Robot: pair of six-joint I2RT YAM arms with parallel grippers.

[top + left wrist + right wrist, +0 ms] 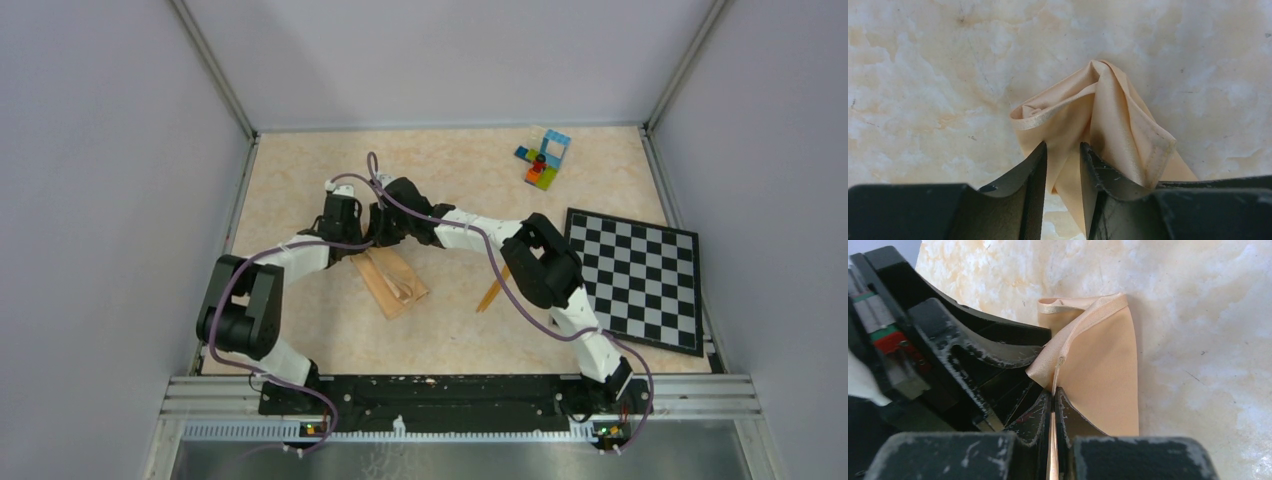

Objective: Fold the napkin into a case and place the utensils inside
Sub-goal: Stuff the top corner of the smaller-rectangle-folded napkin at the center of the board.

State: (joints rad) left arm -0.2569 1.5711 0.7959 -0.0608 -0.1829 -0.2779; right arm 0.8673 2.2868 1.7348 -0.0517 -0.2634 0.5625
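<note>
The peach napkin (1108,115) bunches up, pinched in my right jaws only; two orange utensils lie off to their right.

**Your two arms: white shells, black joints, purple cables**

Your left arm (300,256) and right arm (466,232) share one look: white shells on the slim links and bulky black housings at the joints. A thin purple cable (228,290) runs in loose loops along the left arm, and a second cable (497,272) of the same colour runs along the right.

Up close, your left claw (1063,150) has matte black fingers (1034,175) with curved backs and finely grooved inner faces. Your right claw (1054,395) is black too, its fingers (1075,415) chipped and scuffed pale grey along the edges. In the right wrist view the left claw's body is equally worn, with a green strip (870,315) above a small red part (890,340).
</note>
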